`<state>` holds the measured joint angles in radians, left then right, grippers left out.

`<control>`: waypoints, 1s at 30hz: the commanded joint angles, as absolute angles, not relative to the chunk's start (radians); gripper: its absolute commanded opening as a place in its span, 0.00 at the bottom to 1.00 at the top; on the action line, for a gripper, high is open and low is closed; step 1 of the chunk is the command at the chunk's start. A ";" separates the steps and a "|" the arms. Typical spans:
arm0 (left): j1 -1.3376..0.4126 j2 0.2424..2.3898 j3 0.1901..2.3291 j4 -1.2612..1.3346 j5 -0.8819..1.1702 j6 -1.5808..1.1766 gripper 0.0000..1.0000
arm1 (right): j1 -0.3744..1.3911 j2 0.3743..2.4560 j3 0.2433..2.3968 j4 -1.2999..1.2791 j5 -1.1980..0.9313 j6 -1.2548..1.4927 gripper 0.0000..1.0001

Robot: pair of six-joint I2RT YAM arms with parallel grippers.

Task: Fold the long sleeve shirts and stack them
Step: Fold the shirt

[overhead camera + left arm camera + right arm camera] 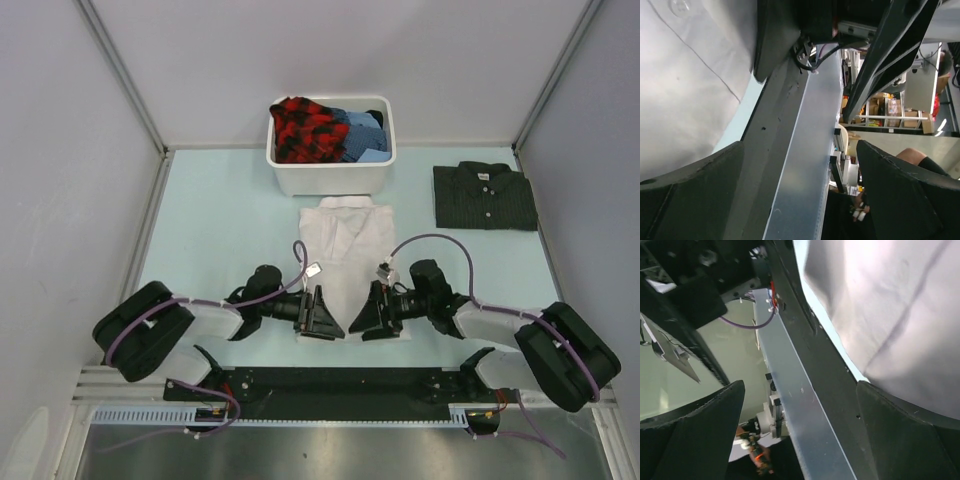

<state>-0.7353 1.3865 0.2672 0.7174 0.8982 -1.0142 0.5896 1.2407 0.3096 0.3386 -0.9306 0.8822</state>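
The white long sleeve shirt (345,240) lies folded in a tall rectangle at the table's middle, collar toward the back. The dark striped shirt (484,196) lies folded flat at the back right. My left gripper (322,318) and right gripper (372,315) face each other low at the white shirt's near edge, one at each near corner. Both are open and hold nothing. In the left wrist view the white shirt (690,75) fills the upper left beside the open gripper (800,200). In the right wrist view it (890,305) fills the upper right above the open gripper (800,435).
A white plastic tub (335,178) stands behind the white shirt, holding red plaid (305,128) and blue (362,135) clothes. The black and metal rail (340,385) runs along the near edge nearer than both grippers. Walls close in left, right and back.
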 commanded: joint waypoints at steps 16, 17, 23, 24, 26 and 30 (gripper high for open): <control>-0.566 1.384 0.212 0.454 0.850 -0.825 0.99 | 0.443 1.248 0.278 0.039 -0.887 0.921 1.00; -0.583 1.350 0.222 0.462 0.863 -0.803 0.99 | 0.440 1.208 0.291 0.006 -0.879 0.895 1.00; -0.750 1.236 0.282 0.537 0.793 -0.761 0.99 | 0.327 1.144 0.295 -0.092 -0.902 0.857 1.00; -0.753 1.267 0.285 0.532 0.784 -0.770 0.99 | 0.318 1.167 0.284 -0.089 -0.888 0.873 1.00; -0.720 1.391 0.290 0.491 0.752 -0.802 0.99 | 0.289 1.267 0.282 -0.084 -0.862 0.914 1.00; -0.634 1.467 0.245 0.541 0.749 -0.859 0.97 | 0.229 1.414 0.279 -0.069 -0.850 0.926 1.00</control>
